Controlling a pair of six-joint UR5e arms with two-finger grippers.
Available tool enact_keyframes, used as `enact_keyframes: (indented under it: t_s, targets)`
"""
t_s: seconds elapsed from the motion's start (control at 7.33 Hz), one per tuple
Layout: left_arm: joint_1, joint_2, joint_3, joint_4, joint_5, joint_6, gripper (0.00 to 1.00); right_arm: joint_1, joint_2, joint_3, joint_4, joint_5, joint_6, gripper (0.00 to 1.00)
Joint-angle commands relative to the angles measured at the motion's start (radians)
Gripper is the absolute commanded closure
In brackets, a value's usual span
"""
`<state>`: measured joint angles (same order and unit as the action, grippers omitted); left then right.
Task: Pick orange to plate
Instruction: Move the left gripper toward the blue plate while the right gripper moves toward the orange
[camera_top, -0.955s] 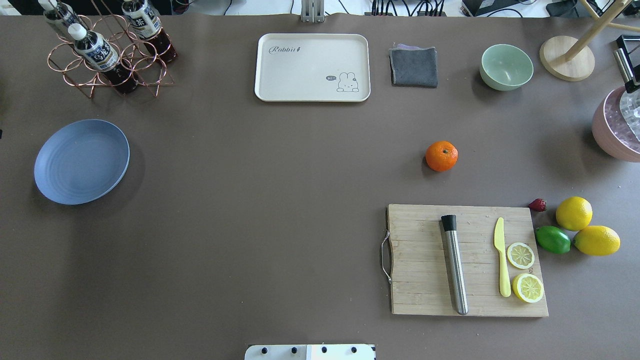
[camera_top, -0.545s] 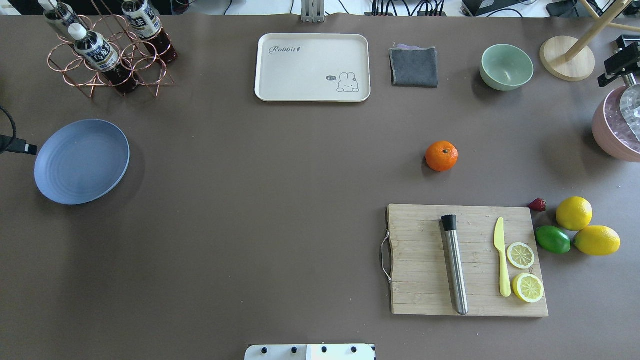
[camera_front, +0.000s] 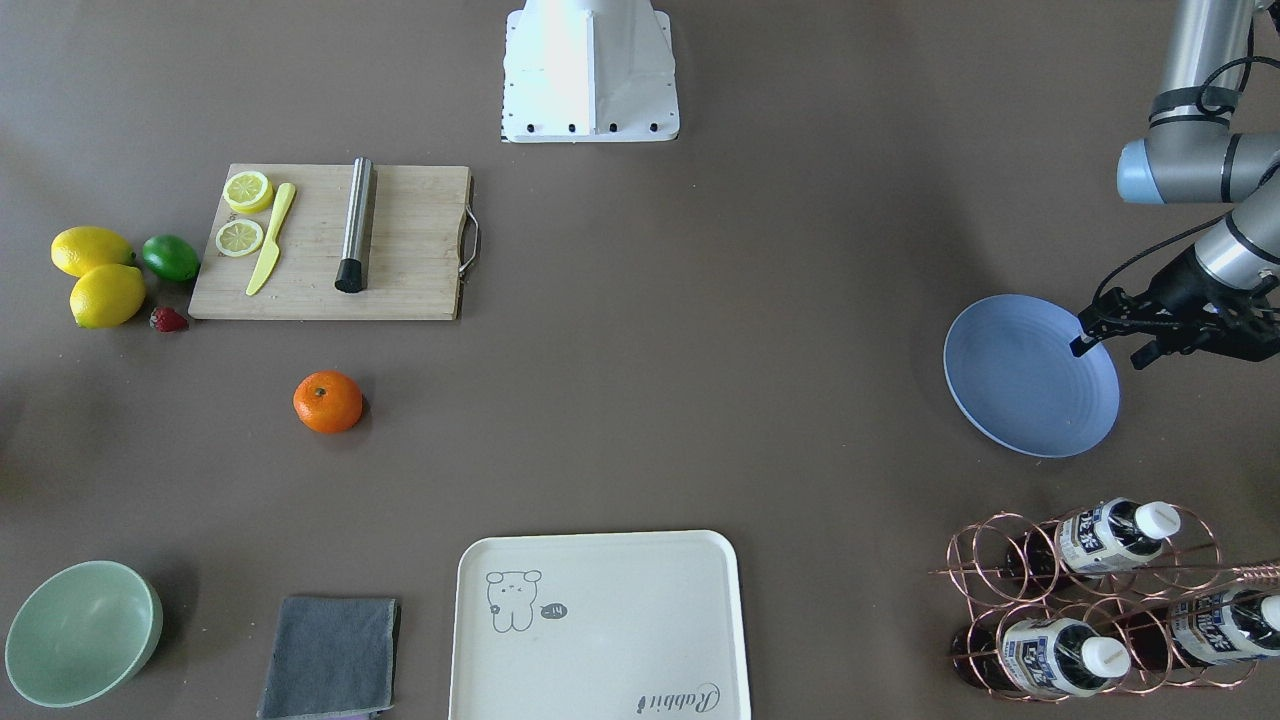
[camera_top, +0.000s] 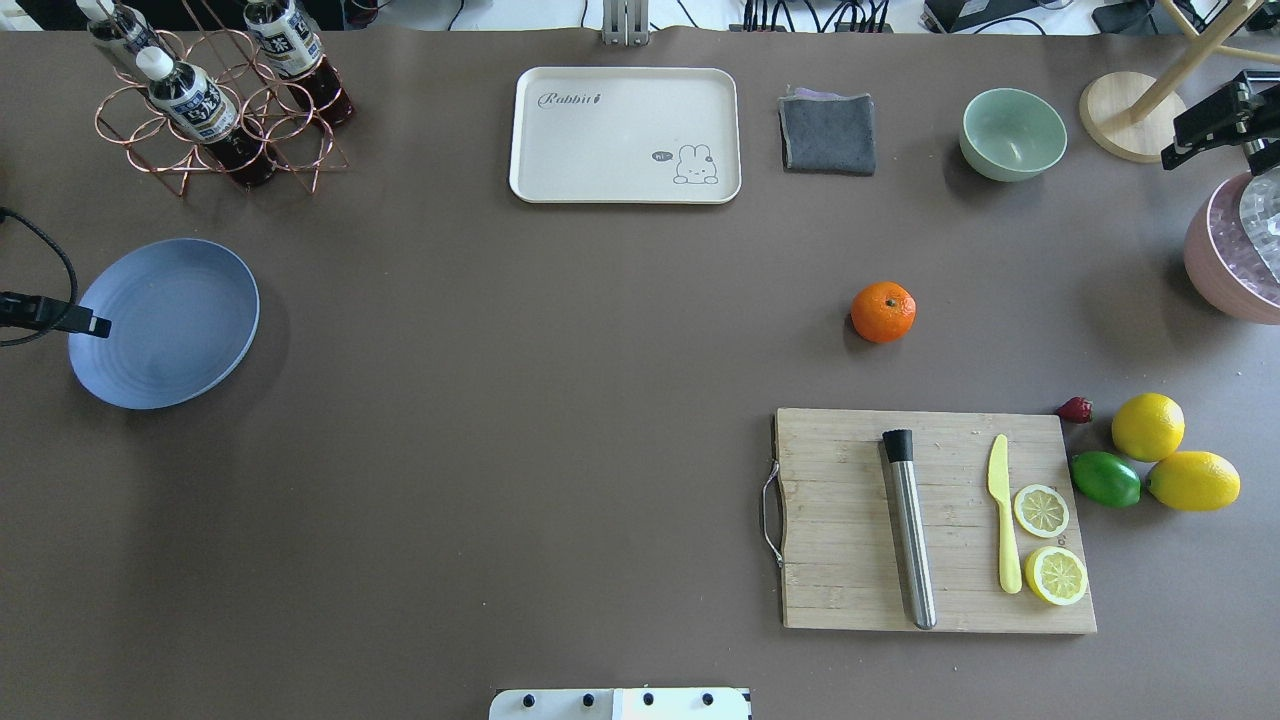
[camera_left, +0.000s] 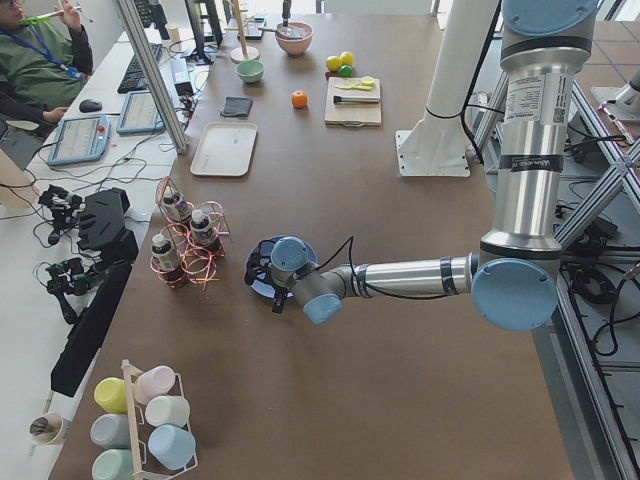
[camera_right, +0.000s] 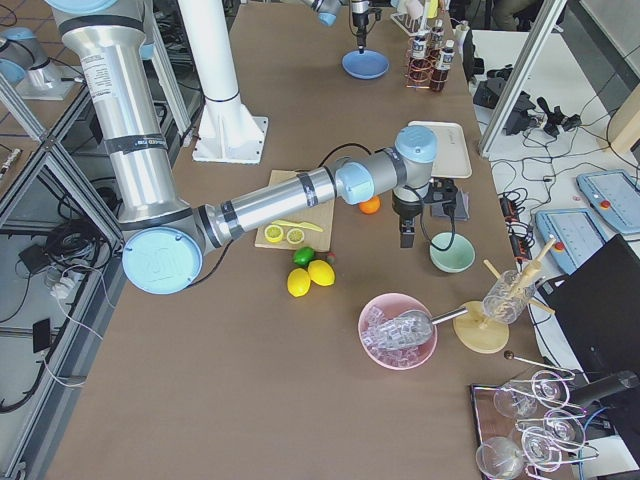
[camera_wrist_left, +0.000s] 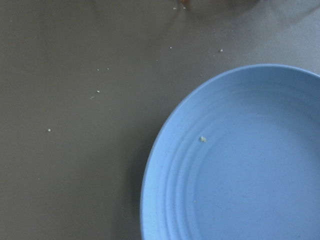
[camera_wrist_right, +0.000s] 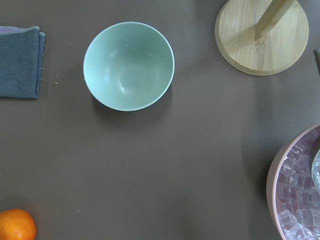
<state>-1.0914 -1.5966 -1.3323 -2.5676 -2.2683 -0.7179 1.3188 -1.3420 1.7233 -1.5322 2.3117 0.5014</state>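
Observation:
The orange (camera_top: 883, 312) sits alone on the brown table, right of centre and beyond the cutting board; it also shows in the right wrist view's bottom left corner (camera_wrist_right: 15, 226). At the far left lies the pale blue plate (camera_top: 165, 322), bare. My left gripper (camera_front: 1108, 352) hovers over the plate's outer rim, its two fingers apart and holding nothing. My right gripper (camera_top: 1205, 128) hangs at the far right edge near the mint bowl, well away from the orange; its fingers are too cut off to judge.
A cutting board (camera_top: 935, 520) carries a muddler, a yellow knife and lemon slices. Lemons and a lime (camera_top: 1105, 479) lie to its right. At the back are a cream tray (camera_top: 625, 135), grey cloth (camera_top: 828, 132), mint bowl (camera_top: 1012, 133), bottle rack (camera_top: 215, 100) and pink ice bowl (camera_top: 1235, 250).
My left gripper has come in from the left edge and now reaches over the plate's rim. My right gripper has shifted leftward at the far right edge. The orange has not moved.

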Motion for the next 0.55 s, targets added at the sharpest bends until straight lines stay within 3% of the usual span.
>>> enact_keyframes:
  t_s: [0.0,0.27,0.41]
  targets:
    - [0.001,0.001,0.013,0.001,0.000,-0.002,0.27,-0.004,0.003,-0.001,0.001,-0.002,0.002,0.00]
    - [0.001,0.001,0.025,0.001,0.000,-0.002,0.47,-0.006,0.001,0.001,0.001,-0.002,0.002,0.00]
    - [0.001,0.001,0.027,0.001,-0.003,-0.002,0.70,-0.006,0.001,0.001,0.001,-0.002,0.002,0.00]
